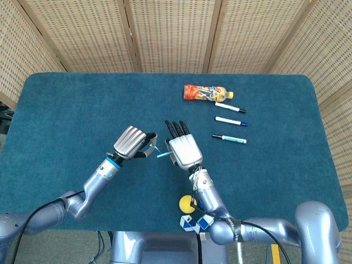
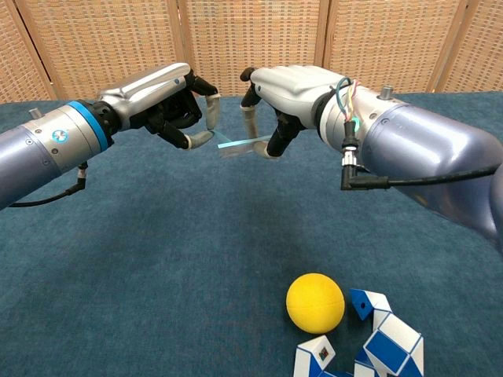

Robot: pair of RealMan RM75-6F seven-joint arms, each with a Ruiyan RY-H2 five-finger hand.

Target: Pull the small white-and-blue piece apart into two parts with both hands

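Both hands meet at the small white-and-blue piece [image 2: 236, 145], which hangs in the air above the counter [image 2: 196, 259], a thin sliver lying roughly level with its long axis running across from one hand to the other. In the chest view its right end sits pinched in the fingers [image 2: 277, 143] of the right hand [image 2: 287, 98], thumb below and a fingertip above, so that hand plainly grips it. Its left end reaches to the tips of the left hand [image 2: 169, 102], whose fingers [image 2: 200, 139] curl in toward it; they look to touch or nip the blue end, though whether the pinch is firm I cannot tell from either view. From the head camera the piece [image 1: 161, 155] shows only as a small pale blue streak in the narrow gap between the left hand [image 1: 131, 143] and the right hand [image 1: 184, 151], which confirms that the two hands face each other along its length. Since the axis lies hand to hand, the pull would likely go straight outward, left hand leftward and right hand rightward, along the piece and not across it. Near the robot's side of the counter lie a yellow ball [image 2: 315, 303] and a blue-and-white folding puzzle [image 2: 377, 338], well apart from the hands.
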